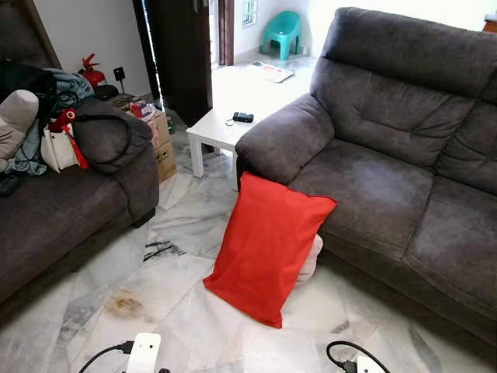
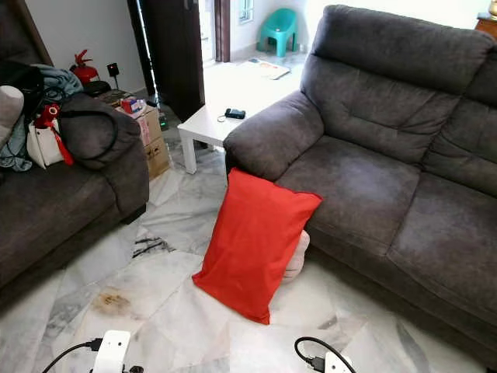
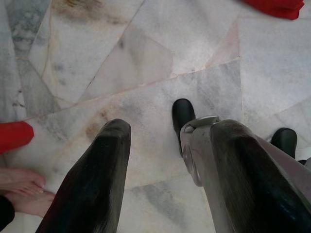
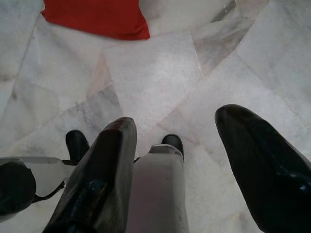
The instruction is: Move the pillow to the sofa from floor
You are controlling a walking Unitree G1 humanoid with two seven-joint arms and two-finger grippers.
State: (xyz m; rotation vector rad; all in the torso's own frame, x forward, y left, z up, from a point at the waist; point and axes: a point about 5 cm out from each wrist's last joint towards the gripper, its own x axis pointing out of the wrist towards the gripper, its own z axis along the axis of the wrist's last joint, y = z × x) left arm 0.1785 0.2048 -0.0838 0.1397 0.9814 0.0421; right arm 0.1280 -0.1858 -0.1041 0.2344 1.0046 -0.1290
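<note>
Marble floor [image 1: 178,311] looks slick; pillow [image 1: 264,245] mid-frame could slide when grabbed. Left hand [image 3: 165,160] and right hand [image 4: 184,155] both open, empty.

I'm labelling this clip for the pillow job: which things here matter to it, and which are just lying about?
Belongs to the job:
red pillow, standing on the marble floor, leaning against the sofa front
grey sofa
left gripper and right gripper, both open above the floor

Just lying about:
white side table
second sofa piled with bags
cardboard boxes
</note>
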